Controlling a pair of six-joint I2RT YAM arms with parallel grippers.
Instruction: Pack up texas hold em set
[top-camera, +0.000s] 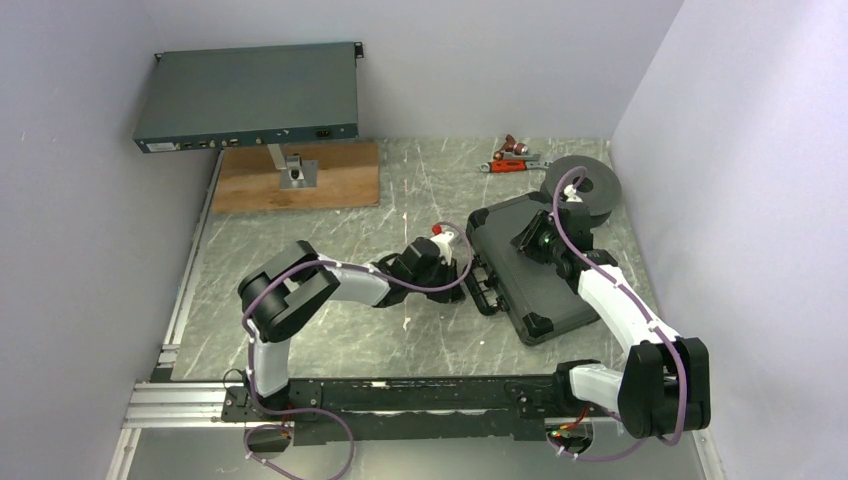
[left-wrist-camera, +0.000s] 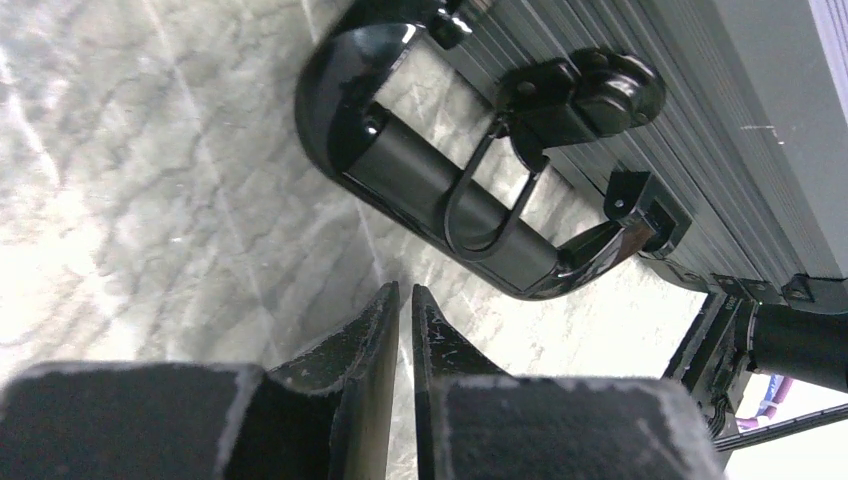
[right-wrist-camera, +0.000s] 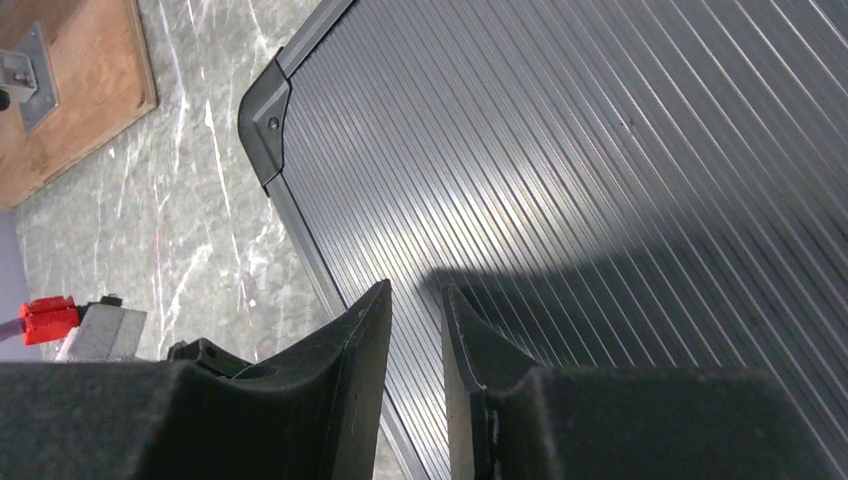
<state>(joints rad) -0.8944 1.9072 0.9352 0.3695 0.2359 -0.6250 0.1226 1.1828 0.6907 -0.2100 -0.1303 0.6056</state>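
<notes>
The black ribbed case (top-camera: 530, 275) of the texas hold em set lies flat with its lid down, right of the table's middle. Its glossy handle (left-wrist-camera: 440, 185) and a latch (left-wrist-camera: 585, 90) face my left gripper (left-wrist-camera: 405, 292). That gripper hovers just short of the handle over bare table, its jaws shut to a sliver with nothing between them. In the top view my left gripper (top-camera: 462, 265) sits at the case's left edge. My right gripper (right-wrist-camera: 415, 290) hangs over the ribbed lid (right-wrist-camera: 600, 150) near its left rim, jaws slightly apart and empty. Chips, cards and dice are out of view.
A grey-blue rack unit (top-camera: 250, 95) stands on a post over a wooden board (top-camera: 300, 180) at the back left. Just behind the case lies a black round spool (top-camera: 590, 185), and a red-handled tool (top-camera: 515, 155) rests by the back wall. Walls close in both sides.
</notes>
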